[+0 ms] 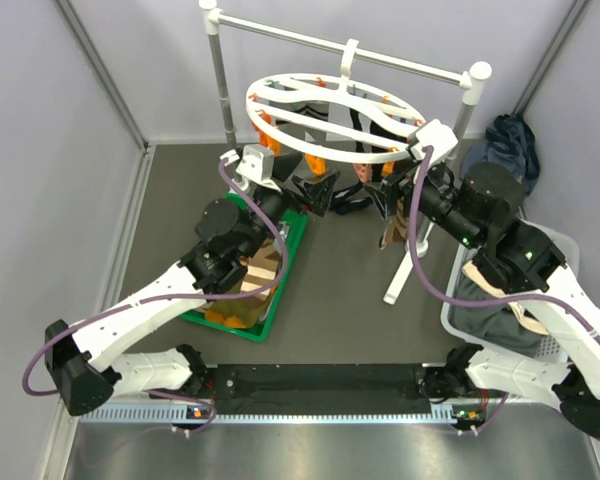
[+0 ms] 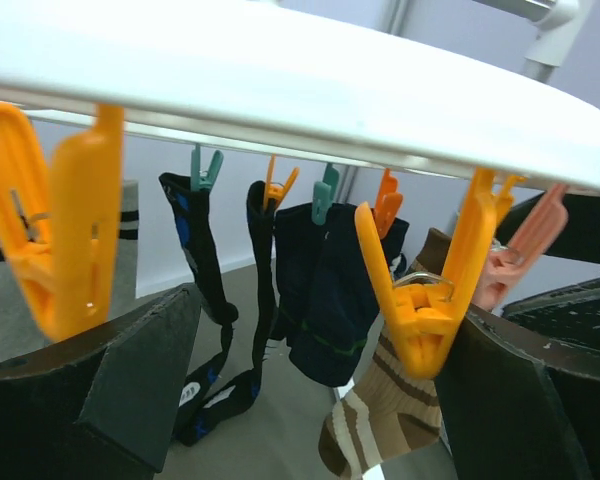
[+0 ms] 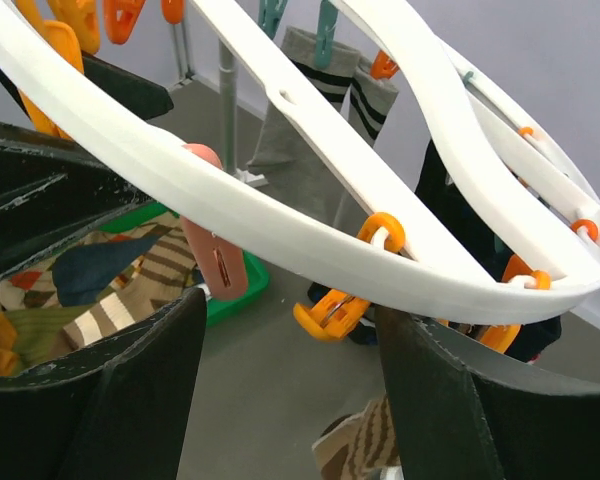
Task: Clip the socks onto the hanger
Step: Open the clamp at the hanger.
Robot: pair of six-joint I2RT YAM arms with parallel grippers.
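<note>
The white ring hanger (image 1: 335, 115) hangs from the rail, with orange clips under it. Dark navy socks (image 2: 330, 290), black socks (image 2: 205, 300) and a grey banded sock (image 3: 310, 110) hang from its clips. A brown striped sock (image 2: 400, 410) dangles below an orange clip (image 2: 425, 300); its top is hidden behind that clip. My left gripper (image 1: 315, 190) stands open under the ring's near rim, that clip beside its right finger. My right gripper (image 1: 380, 195) faces it, open, with another orange clip (image 3: 335, 312) between its fingers, untouched, and the brown sock (image 3: 360, 450) just below.
A green tray (image 1: 275, 310) of loose socks (image 3: 80, 280) sits under the left arm. At the right stand a white lattice basket (image 1: 450, 305) and a dark cloth bundle (image 1: 505, 145). The rail stand's foot (image 1: 395, 290) reaches toward the middle. A pink clip (image 3: 215, 250) hangs near my right gripper.
</note>
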